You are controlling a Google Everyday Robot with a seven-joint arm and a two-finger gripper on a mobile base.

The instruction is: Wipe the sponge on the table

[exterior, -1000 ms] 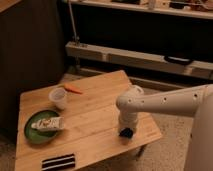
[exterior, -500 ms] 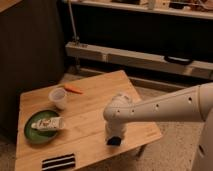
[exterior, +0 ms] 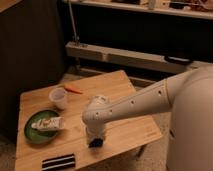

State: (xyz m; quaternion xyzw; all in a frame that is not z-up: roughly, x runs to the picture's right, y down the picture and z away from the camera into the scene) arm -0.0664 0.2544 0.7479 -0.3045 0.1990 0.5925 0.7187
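Gripper (exterior: 95, 142) straight down, low over table (exterior: 127, 132) front.

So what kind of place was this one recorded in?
Probably an indoor lab or office test area rather than a home. A low wooden table is set with a green plate and a cup, and long shelving runs behind. The gripper is low over the tabletop near its front edge.

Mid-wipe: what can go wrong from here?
The gripper sits low near the table's front edge; an outward stroke may slide off. The striped flat object and green plate lie beside it; a sweep that way may shove them. I can't make out the sponge under the gripper, so contact is unconfirmed.
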